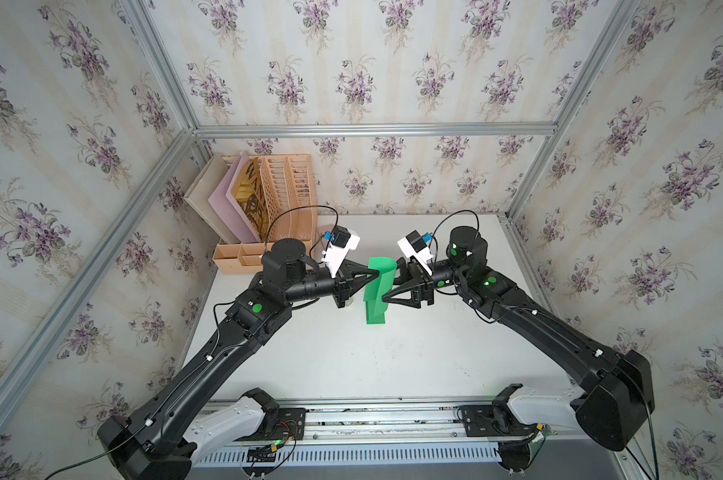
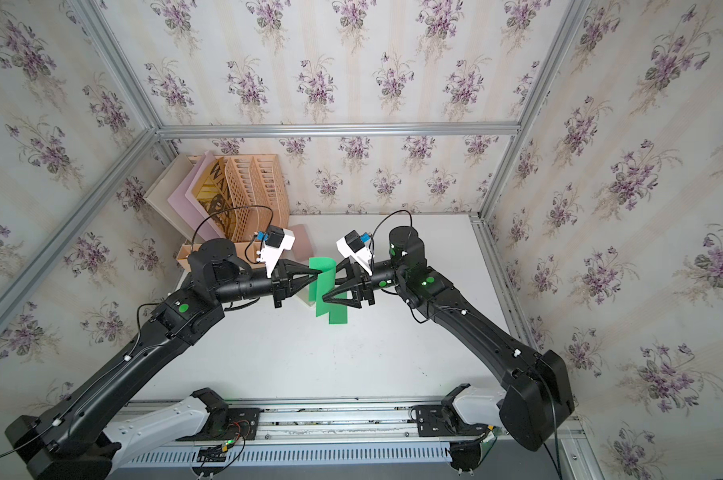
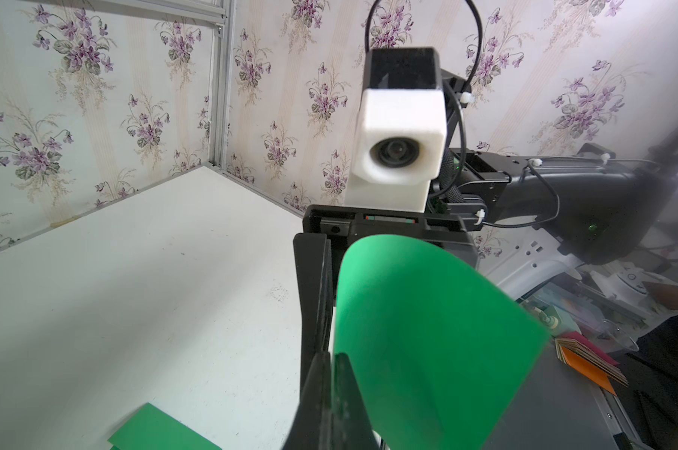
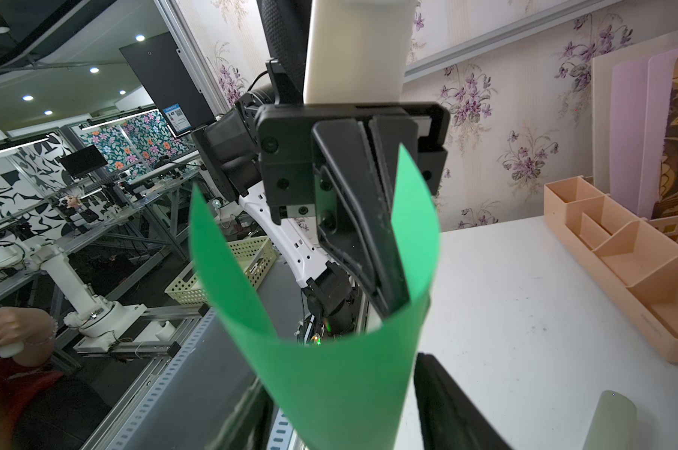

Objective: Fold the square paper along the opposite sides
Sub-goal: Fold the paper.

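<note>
1. The square green paper (image 1: 378,276) (image 2: 324,274) is up off the white table (image 1: 393,357), between the two grippers over the table's middle. It is bent into a loose, rounded curl and is not lying flat.
2. The left gripper (image 1: 375,273) (image 2: 319,272) reaches in level from its side. Its jaws are fully closed, pinching one edge of the paper. The right wrist view shows its two black fingers (image 4: 388,272) pressed together over that edge.
3. The right gripper (image 1: 391,282) (image 2: 334,282) faces it from the other side with its jaws well apart. One finger is on each side of the curl.
4. In the right wrist view the curved green sheet (image 4: 329,370) passes between this gripper's own fingers. A thin strip of table shows beside one of them. I cannot tell whether either finger presses on the paper.
5. From the left wrist, the paper (image 3: 427,331) bulges out beside the closed fingertips (image 3: 343,374). The right arm's white wrist camera (image 3: 399,128) looks straight back.
6. A second green sheet (image 3: 154,428) lies flat on the table below the held one.
7. A peach desk organiser (image 1: 285,195), with boards leaning in it, stands in the far corner on the left arm's side.
</note>
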Controlling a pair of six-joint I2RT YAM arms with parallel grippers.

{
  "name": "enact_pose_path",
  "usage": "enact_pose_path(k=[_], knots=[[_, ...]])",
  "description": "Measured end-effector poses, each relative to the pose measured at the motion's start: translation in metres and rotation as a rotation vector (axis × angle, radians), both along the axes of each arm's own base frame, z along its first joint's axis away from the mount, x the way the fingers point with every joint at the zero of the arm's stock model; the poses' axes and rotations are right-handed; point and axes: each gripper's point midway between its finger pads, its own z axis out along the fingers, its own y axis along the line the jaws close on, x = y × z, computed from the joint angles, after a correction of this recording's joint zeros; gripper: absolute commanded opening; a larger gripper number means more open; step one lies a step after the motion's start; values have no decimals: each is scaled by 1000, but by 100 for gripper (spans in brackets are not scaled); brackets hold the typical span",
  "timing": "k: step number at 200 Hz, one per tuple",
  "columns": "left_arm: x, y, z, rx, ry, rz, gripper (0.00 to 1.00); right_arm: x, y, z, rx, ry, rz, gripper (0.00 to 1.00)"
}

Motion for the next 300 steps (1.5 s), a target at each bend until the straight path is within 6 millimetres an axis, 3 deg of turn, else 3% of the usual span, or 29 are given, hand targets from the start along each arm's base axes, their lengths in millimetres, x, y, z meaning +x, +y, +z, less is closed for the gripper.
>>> enact_pose_path(k=[141,300], knots=[[-7,-3,0,-11,15,-46,0,1,7,0,-2,-4,3,34],[-8,-3,-3,-8,18,-46,0,2,8,0,-1,-4,0,26]])
